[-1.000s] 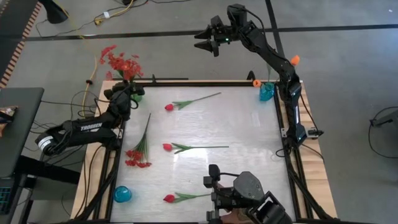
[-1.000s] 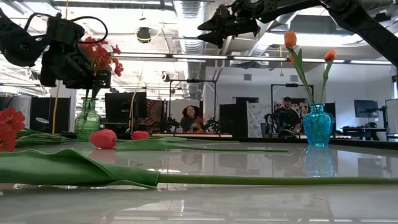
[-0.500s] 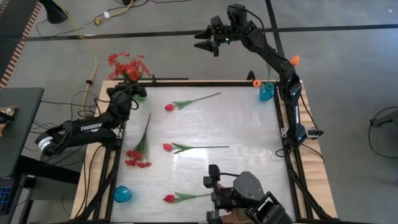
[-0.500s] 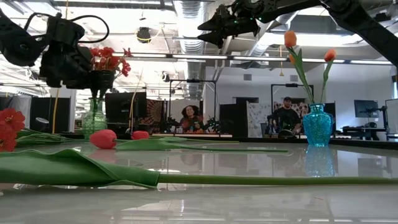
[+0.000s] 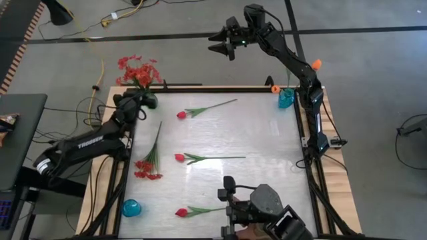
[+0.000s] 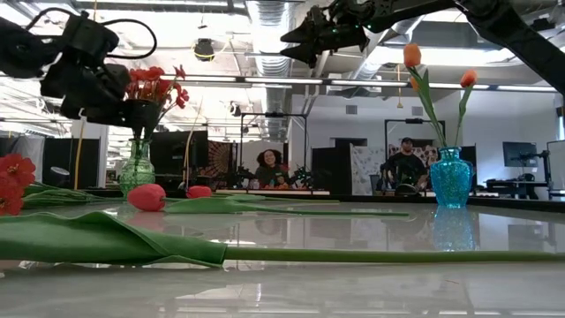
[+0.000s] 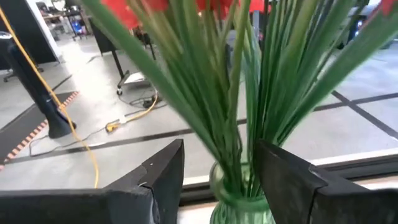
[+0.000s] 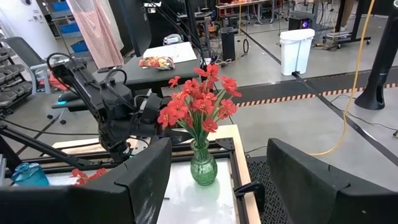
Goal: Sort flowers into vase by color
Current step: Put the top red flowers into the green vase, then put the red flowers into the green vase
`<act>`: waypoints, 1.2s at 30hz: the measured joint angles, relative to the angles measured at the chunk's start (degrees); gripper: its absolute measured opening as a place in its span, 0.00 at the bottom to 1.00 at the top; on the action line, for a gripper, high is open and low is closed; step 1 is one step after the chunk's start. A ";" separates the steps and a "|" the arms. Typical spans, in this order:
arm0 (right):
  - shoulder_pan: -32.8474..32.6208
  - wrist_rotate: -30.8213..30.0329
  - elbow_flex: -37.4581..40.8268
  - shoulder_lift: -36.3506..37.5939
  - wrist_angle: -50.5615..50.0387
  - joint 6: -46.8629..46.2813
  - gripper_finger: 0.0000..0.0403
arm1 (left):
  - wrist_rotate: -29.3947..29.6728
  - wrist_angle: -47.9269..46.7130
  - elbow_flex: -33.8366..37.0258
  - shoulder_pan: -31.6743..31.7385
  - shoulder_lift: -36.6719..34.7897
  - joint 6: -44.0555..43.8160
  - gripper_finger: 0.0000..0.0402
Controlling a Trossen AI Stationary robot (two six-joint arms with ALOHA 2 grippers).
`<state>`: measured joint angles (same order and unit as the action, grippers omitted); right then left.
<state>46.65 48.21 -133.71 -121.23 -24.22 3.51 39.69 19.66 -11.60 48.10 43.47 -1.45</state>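
In the left wrist view the red spray [image 7: 211, 5] is cut off at the picture's edge, its blooms blurred, and only the rim of the green vase [image 7: 239, 208] shows. In the low view the nearest tulip's [image 6: 106, 240] bloom lies outside the frame.

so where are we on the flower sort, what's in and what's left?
Done: one red many-bloom spray stands in the green glass vase, two orange tulips in the blue glass vase. In hand: nothing; left gripper open beside the green vase, right gripper open, raised beyond the table. Left: three pinkish-red tulips and a second red spray on the table.
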 joint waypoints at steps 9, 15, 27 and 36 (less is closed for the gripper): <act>-0.08 0.00 0.00 0.00 0.61 -0.02 0.72 | -2.41 -5.83 -0.02 0.00 -8.47 -0.88 0.46; -0.38 0.00 0.00 0.00 0.61 -0.02 0.72 | -12.03 -15.76 -0.02 -0.04 -12.93 -7.50 0.46; -2.56 0.00 0.00 0.02 0.66 -0.02 0.72 | -29.91 -38.25 -2.03 -5.43 -16.97 -18.91 0.46; -5.24 0.00 0.00 0.02 0.56 -0.02 0.72 | -34.94 -51.96 -14.16 -14.55 -14.62 -24.15 0.46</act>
<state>41.41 48.21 -133.71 -121.21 -23.67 3.49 4.74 -32.31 -25.76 33.54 28.85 -25.60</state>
